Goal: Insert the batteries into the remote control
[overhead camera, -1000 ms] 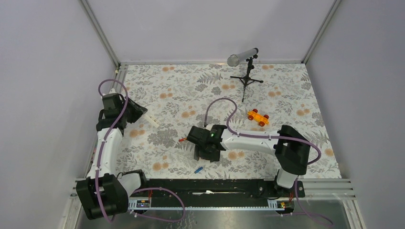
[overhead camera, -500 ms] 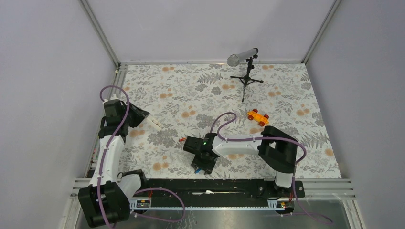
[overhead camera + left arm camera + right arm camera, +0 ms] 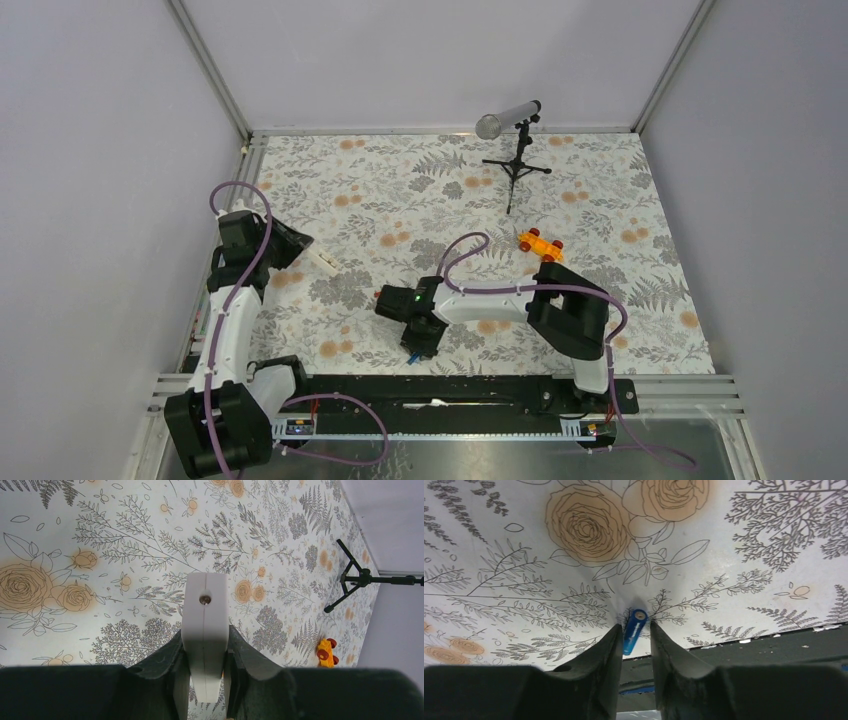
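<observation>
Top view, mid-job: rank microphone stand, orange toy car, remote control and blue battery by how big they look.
1. microphone stand
2. orange toy car and remote control: about alike, the remote partly hidden in the left gripper
3. blue battery, a sliver at the right gripper

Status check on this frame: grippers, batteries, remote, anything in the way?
Left gripper shut on remote control. Right gripper straddling blue battery on the cloth, grip unconfirmed. Red battery loose nearby. Toy car well clear.
</observation>
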`<state>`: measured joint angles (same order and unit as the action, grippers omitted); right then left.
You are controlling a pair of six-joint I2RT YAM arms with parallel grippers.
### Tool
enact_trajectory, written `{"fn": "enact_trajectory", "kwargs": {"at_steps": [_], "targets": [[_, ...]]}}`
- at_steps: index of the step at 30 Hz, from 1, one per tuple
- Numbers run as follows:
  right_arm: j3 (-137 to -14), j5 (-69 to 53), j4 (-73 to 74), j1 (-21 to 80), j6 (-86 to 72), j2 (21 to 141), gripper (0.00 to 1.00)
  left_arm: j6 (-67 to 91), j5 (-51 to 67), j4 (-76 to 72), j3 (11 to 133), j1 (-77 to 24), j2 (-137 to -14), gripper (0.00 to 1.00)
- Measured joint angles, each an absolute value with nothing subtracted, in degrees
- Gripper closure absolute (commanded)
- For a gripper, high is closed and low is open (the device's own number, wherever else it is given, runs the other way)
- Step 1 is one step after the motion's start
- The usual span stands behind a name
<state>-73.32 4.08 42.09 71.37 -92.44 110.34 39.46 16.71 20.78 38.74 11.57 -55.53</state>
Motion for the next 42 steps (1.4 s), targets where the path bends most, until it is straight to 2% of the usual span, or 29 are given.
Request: {"fn": "enact_trajectory", "kwargs": {"at_steps": [3, 7, 12, 16, 30, 36, 42], "targets": [[-73.8, 4.1, 43.3, 71.5, -92.7, 110.7, 0.76, 39.5, 16.7, 20.8, 38.7, 11.6, -55.5, 1.00], [-74.1, 4.0, 44.4, 71.6, -92.7, 111.0, 0.79, 39.5, 16.8, 20.7, 38.7, 11.6, -55.5, 1.00], [-75.1, 4.0, 45.5, 71.6, -92.5, 111.7, 0.71, 39.5, 17.4, 20.4, 38.7, 11.6, -55.0, 1.00], [-76.6, 4.0, 46.3, 71.6, -91.8, 112.7, 0.71, 39.7, 18.1, 19.4, 38.3, 11.6, -54.6, 1.00], [-78.8, 4.1, 49.1, 71.7, -90.7, 114.1, 0.90, 40.6, 18.7, 18.5, 37.6, 11.6, -53.6, 1.00], [-84.8, 14.6, 54.0, 72.0, -87.4, 114.1, 0.91, 41.6, 22.3, 15.3, 35.8, 11.4, -53.6, 1.00], [-83.8, 27.0, 56.6, 71.9, -83.0, 106.0, 0.91, 42.0, 25.9, 11.6, 35.2, 5.7, -53.7, 1.00]]}}
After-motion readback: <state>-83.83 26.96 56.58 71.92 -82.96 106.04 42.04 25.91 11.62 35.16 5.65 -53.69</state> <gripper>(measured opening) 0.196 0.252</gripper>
